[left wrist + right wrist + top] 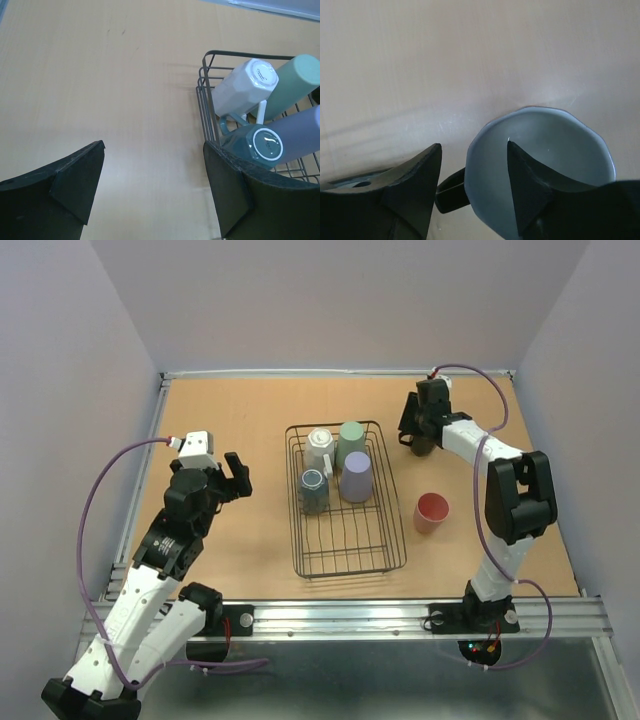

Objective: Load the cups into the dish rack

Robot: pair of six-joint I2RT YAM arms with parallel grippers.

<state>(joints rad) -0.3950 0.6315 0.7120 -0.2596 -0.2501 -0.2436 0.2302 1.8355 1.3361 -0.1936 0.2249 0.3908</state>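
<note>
Mid-table, the dish rack [350, 540] holds four cups [356, 478] mouth-down to drain, and the left gripper [154, 145] hovers beside it, jaws wide. Far right, the right gripper [474, 149] straddles the upright black mug [555, 140], one finger inside the rim, looking set to pinch but jaws apart and not yet clamped.

The top camera sits high up on the near side and looks down on the dark wire dish rack [296, 530] in the middle. The left wrist camera looks from the rack's left at its far left corner. The right wrist camera hangs very close over a spot right of the rack. The top view shows both places.
</note>
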